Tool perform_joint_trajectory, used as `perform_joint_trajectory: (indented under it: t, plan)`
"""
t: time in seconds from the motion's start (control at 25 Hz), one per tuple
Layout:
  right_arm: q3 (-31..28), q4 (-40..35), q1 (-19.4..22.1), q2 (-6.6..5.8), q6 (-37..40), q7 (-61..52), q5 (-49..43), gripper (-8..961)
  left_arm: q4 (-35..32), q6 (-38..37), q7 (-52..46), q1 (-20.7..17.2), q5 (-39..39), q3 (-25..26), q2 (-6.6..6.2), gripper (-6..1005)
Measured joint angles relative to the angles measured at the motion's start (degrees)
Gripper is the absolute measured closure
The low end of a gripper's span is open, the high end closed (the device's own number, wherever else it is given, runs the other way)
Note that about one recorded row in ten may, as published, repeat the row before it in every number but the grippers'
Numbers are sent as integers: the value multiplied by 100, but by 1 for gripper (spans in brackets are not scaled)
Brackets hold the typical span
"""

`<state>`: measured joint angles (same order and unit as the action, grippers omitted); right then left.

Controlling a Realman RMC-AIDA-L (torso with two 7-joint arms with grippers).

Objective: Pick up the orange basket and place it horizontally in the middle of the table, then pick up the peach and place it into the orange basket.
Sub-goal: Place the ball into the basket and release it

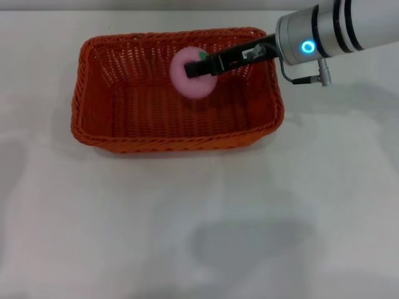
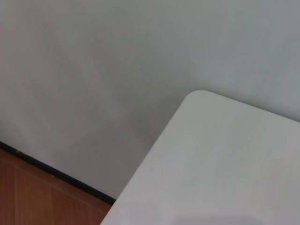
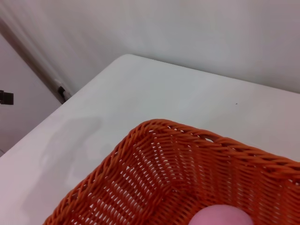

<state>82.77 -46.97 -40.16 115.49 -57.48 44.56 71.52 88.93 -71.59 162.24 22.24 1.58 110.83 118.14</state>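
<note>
The orange basket (image 1: pixel 100 134) lies lengthwise across the far middle of the white table (image 1: pixel 187 224). Above its inside hangs the pink peach (image 1: pixel 192 78), a green leaf mark on top. My right gripper (image 1: pixel 199 67) reaches in from the right and is shut on the peach's upper side with black fingers. In the right wrist view the basket's braided rim (image 3: pixel 140 133) and woven wall fill the lower part, and the top of the peach (image 3: pixel 219 216) peeks in at the picture's edge. My left gripper shows only as a black fingertip at the left edge of that view.
The left wrist view shows only a rounded table corner (image 2: pixel 220 159), a pale wall and a strip of brown floor (image 2: pixel 42 197). Bare tabletop lies in front of the basket and to both sides.
</note>
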Motion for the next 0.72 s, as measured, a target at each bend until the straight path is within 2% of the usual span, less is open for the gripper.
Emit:
perform_joint_trajectory:
  t: [0.4,0.52,0.72]
  plan:
    - [-83,-42,123,-53,39,44,-5,639,-25,-3,0,15,-12,0,-2,367]
    - [-126,-50,130,-53,-15,82,-5,538,-26,-1,0,22,-18,0,-2,370]
    - [-319,-115,188,-57,-213,95,9,441,-26,5,0,18,-22,24,-2,376]
